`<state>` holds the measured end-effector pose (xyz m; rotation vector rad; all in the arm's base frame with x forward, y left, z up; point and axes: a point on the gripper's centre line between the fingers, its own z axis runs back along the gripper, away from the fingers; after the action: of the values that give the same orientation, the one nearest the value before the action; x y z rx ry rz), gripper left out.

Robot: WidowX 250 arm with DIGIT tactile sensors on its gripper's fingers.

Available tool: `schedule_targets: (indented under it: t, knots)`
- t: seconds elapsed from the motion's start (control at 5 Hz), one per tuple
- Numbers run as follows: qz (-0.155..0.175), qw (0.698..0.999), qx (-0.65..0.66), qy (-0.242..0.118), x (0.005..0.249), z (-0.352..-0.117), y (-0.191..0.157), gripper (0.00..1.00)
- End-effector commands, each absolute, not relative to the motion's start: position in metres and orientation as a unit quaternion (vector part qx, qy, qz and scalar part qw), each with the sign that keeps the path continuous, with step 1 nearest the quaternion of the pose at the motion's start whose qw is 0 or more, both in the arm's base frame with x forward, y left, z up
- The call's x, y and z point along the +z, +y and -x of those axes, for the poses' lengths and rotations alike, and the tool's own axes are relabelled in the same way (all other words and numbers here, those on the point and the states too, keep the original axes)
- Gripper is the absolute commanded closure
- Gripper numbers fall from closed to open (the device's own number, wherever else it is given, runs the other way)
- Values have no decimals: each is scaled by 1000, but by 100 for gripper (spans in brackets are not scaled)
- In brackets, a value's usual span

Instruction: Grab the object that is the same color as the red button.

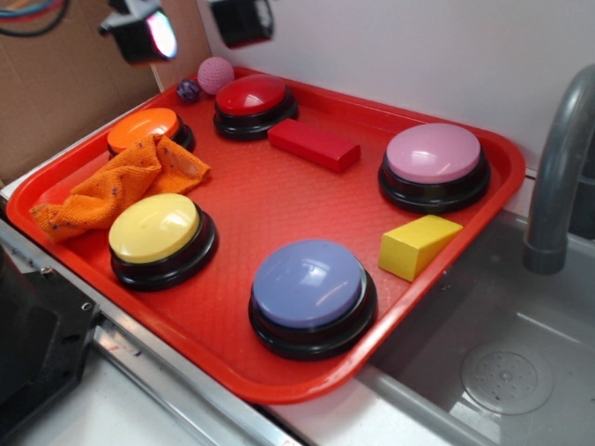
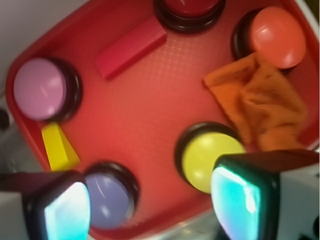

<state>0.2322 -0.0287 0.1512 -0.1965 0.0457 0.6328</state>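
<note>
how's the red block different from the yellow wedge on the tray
The red block is a long, flat bar; the yellow wedge is shorter and chunkier with one sloping face. The block lies well inside the tray between the red button and pink button; the wedge sits at the tray's rim, in front of the pink button. Both are plain solid blocks, with nothing touching them.

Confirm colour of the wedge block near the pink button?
Yellow wedge block; clearest in the exterior view.

place: toy kitchen lab setup | cues: grey faucet (image 1: 558, 177), sink (image 1: 502, 372), cardboard backdrop (image 1: 56, 84)
</note>
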Motion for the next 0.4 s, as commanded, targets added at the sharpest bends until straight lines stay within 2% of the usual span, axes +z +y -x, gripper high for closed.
schedule_targets:
  t: [0.0,0.2]
  knots:
    - [73,874,481,-7,98,-290,-13,0]
    - [67,846,529,-8,79,-299,-9,0]
